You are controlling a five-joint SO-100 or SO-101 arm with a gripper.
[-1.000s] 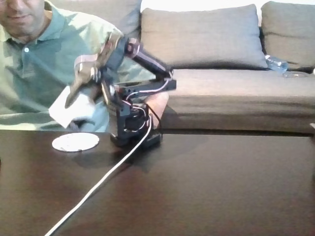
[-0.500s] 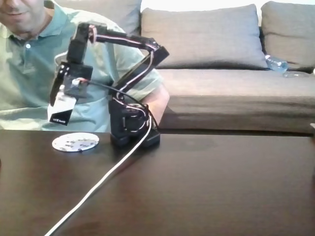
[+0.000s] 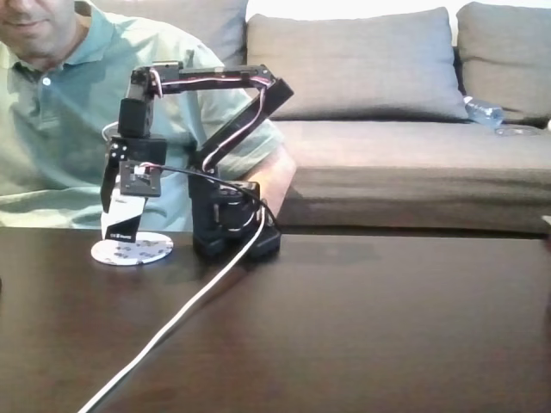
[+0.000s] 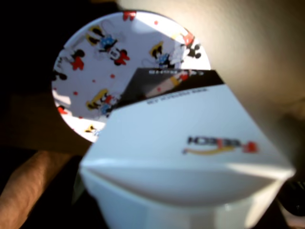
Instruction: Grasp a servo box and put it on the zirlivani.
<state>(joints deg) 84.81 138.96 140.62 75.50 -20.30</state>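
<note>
The servo box, white with a black lower part, hangs upright in my gripper, which is shut on its upper half. Its bottom edge is at the back left part of the zirlivani, a flat round white disc on the dark table left of the arm base. I cannot tell whether the box touches the disc or hovers just over it. In the wrist view the box fills the lower middle and covers the disc's lower right side. There the zirlivani shows small cartoon mouse prints.
A person in a green shirt sits close behind the table's left end, with a forearm near the disc. The arm base stands right of the disc. A white cable runs to the front left. A grey sofa lies behind.
The arm has swung forward and come down, carrying the box from mid-air above the disc to the disc's level. The box has turned from tilted to upright.
</note>
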